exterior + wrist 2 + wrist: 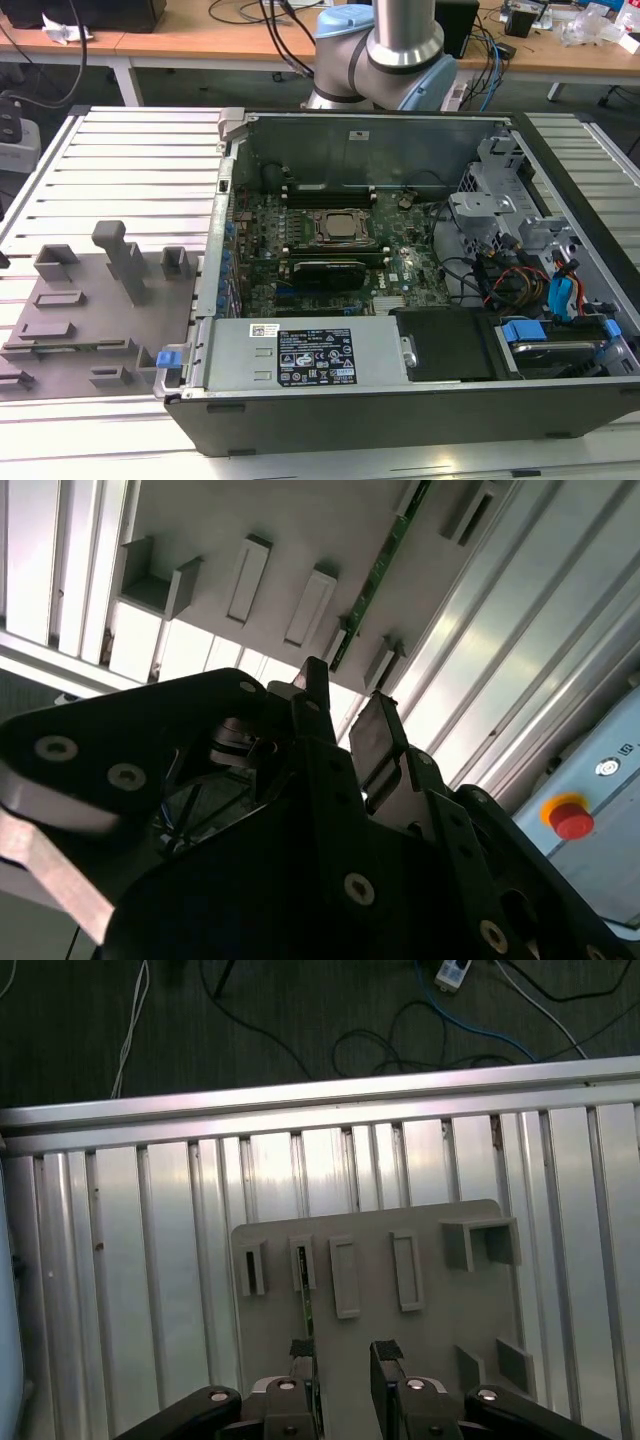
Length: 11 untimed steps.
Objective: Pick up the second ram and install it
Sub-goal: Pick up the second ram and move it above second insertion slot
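Over the grey tray (430, 1340), the spread gripper (344, 1352) hangs near the second ram (388, 555), a thin green stick on edge.

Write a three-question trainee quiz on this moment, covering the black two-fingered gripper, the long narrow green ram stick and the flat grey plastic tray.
1. True or false: the black two-fingered gripper is shut on the long narrow green ram stick.
2. Where is the ram stick? A) standing on edge in the flat grey plastic tray; B) seated in a motherboard slot; C) lying flat on the slatted aluminium table.
3. Fill in: the tray lies to the exterior view's ____ of the open black computer case.

Key: 1 false, the fingers stand apart with nothing between them; 2 A; 3 left.
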Each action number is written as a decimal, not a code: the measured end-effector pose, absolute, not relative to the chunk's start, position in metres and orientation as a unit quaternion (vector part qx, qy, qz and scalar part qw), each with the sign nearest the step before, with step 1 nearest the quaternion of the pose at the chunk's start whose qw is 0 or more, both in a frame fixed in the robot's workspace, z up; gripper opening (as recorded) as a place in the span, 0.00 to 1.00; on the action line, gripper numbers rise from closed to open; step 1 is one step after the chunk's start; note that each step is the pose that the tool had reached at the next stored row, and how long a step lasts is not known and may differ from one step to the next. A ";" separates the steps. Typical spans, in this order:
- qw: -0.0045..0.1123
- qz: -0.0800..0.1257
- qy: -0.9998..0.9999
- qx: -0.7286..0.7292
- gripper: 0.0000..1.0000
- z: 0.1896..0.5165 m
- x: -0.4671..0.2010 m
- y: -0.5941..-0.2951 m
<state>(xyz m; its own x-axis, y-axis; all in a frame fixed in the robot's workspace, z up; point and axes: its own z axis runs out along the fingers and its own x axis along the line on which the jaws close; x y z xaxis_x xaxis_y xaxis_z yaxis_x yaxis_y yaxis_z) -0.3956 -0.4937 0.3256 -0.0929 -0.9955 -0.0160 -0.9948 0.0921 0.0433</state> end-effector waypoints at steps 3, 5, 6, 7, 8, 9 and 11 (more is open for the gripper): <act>0.009 -0.021 -0.739 0.673 0.36 0.324 -0.396 -0.494; 0.009 -0.021 -0.739 0.673 0.36 0.322 -0.396 -0.494; 0.009 -0.021 -0.739 0.673 0.36 0.321 -0.396 -0.494; 0.009 -0.021 -0.739 0.673 0.36 0.320 -0.396 -0.494; 0.009 -0.021 -0.739 0.673 0.36 0.320 -0.396 -0.494; 0.009 -0.021 -0.739 0.673 0.36 0.319 -0.396 -0.494; 0.009 -0.021 -0.739 0.673 0.36 0.317 -0.396 -0.494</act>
